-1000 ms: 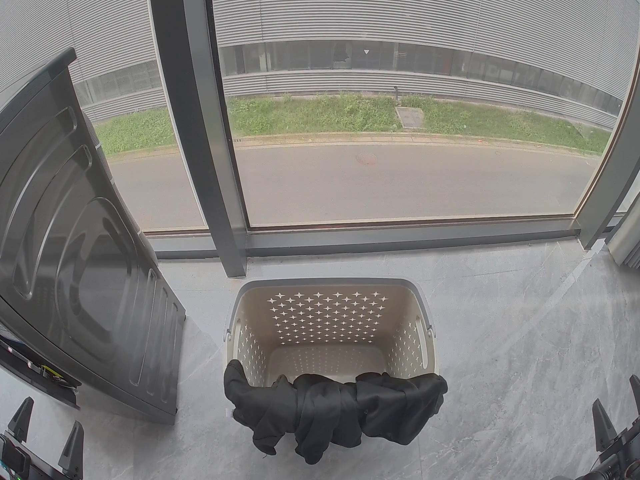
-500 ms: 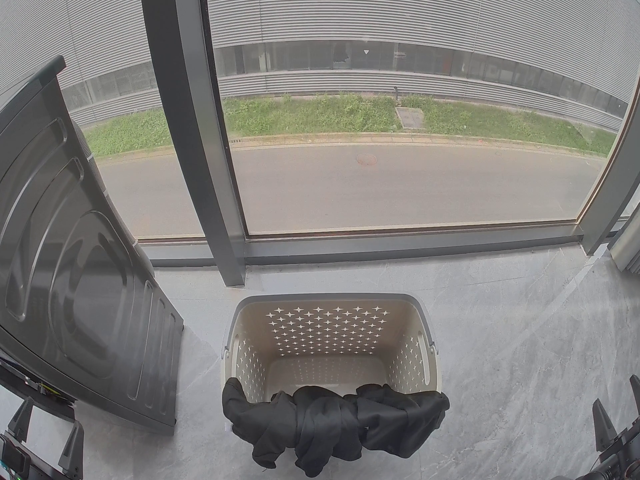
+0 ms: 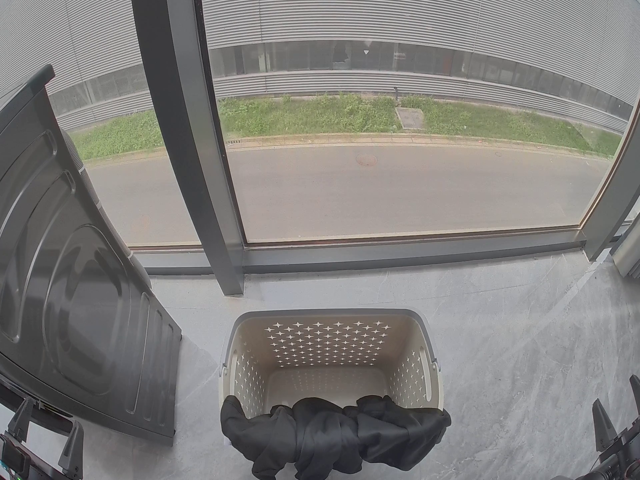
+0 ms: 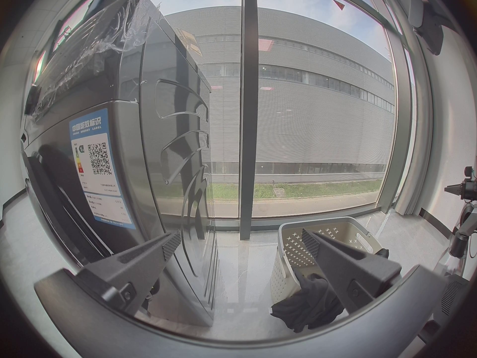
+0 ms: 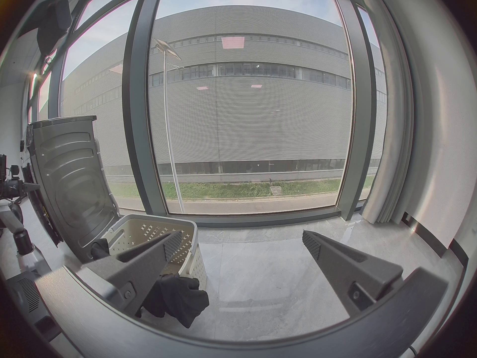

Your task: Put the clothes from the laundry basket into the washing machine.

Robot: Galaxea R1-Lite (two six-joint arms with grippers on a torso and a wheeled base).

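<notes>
Grey marbled floor [image 3: 533, 341] fills lower half of head frame; big window [image 3: 400, 168] across top, dark post [image 3: 187, 168] upper left; pale curtain [image 3: 632, 251] at right edge. Dark washing machine [image 3: 73, 288] stands at left, ribbed side panel toward basket. White laundry basket [image 3: 330, 315] lower centre, on floor; black clothes [image 3: 333, 435] draped over its near rim, partly hanging outside. My left claw [image 3: 50, 421] bottom left corner, spread wide, holding nothing; my right claw [image 3: 617, 395] bottom right corner, likewise wide; both apart from basket.
</notes>
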